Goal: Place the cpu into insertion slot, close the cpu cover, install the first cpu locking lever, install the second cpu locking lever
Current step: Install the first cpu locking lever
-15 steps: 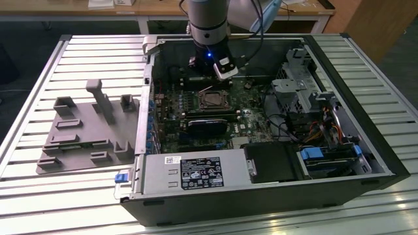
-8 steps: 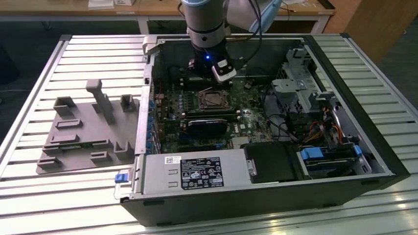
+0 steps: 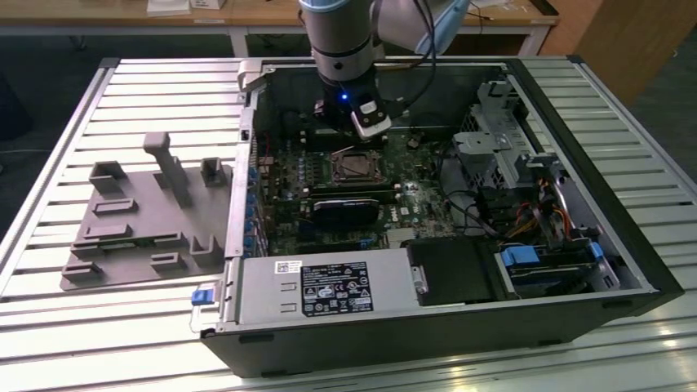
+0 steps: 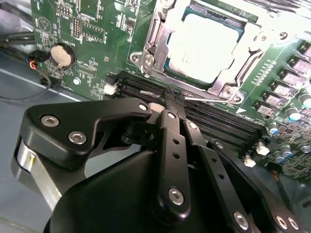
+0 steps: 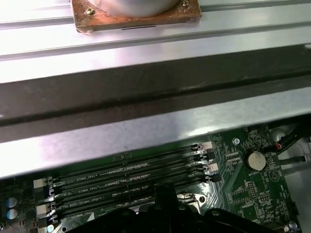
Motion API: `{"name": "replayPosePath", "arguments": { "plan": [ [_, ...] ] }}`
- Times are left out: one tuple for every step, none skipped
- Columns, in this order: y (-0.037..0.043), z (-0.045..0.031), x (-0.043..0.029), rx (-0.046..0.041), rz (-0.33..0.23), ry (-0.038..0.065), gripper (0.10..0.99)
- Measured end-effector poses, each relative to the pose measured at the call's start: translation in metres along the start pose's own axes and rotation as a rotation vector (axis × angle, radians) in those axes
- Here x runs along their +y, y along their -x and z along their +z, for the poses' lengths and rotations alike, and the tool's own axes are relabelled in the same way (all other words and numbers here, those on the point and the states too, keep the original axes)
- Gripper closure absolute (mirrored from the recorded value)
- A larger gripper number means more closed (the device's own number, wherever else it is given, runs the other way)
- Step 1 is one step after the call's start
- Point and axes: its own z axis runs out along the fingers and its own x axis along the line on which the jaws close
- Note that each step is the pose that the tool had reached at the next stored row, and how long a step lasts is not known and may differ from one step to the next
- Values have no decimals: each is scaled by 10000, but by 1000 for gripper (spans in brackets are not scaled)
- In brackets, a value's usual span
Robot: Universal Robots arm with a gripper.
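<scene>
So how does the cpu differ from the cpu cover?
The cpu is a solid pale square plate; the cpu cover is an open silver frame with a square cut-out. The cpu sits in the middle; the cpu cover lies around its edges. Both lie flat on the green board.

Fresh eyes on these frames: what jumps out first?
In the exterior view, the arm reaches down into the open computer case at the middle of the picture. In the second wrist view, the pale cpu sits framed by the silver cpu cover. The black gripper is just beside it, at the memory slots.
</scene>
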Motion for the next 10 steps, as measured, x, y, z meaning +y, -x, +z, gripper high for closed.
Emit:
{"name": "replayPosePath", "arguments": {
  "plan": [
    [-1,2,1,-20,79,-12,984],
    [-2,4,2,-42,166,-25,984],
    [-4,5,3,-58,233,-37,984],
    [-5,7,6,-76,298,-46,984],
    [-8,9,9,-92,352,-53,984],
    [-12,10,13,-105,381,-63,984],
    [-18,12,17,-124,393,-74,984],
    [-25,14,22,-150,403,-80,984],
    [-30,17,25,-182,416,-80,984],
    [-36,19,27,-220,432,-75,984]
  ]
}}
